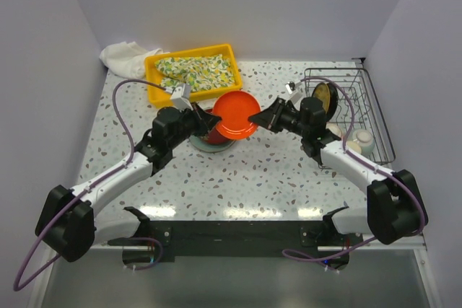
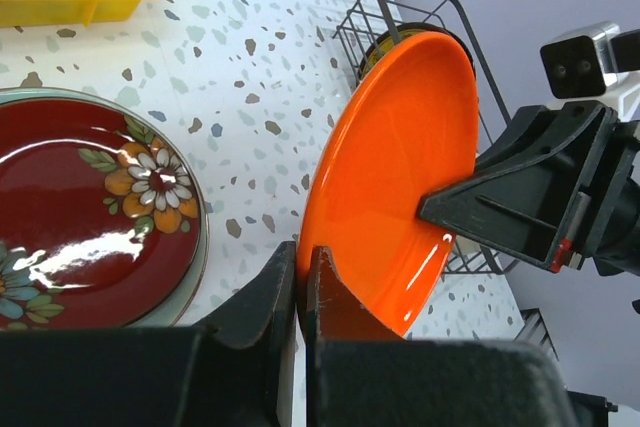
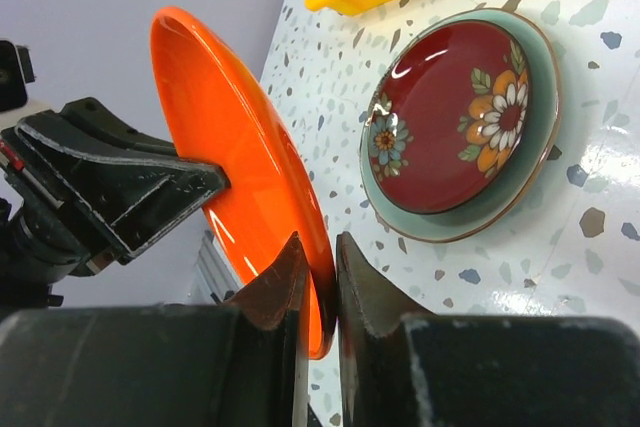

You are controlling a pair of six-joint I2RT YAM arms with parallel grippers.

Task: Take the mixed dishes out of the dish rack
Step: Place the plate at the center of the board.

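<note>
An orange plate (image 1: 235, 113) is held roughly flat, face up, above the middle of the table, with a gripper at each side. My left gripper (image 1: 214, 119) is shut on its left rim (image 2: 303, 267), and my right gripper (image 1: 258, 118) is letting go of the opposite rim (image 3: 320, 257). Below the plate, a red floral plate (image 2: 90, 212) lies stacked on a pale green-blue plate (image 3: 540, 147). The dish rack (image 1: 377, 110) stands at the right. It holds a brown-yellow patterned plate (image 1: 323, 97) upright and small pale cups (image 1: 364, 138).
A yellow tray (image 1: 153, 70) with a floral cloth (image 1: 196, 71) sits at the back left, with a white cloth (image 1: 121, 54) behind it. Grey walls close in the left, back and right sides.
</note>
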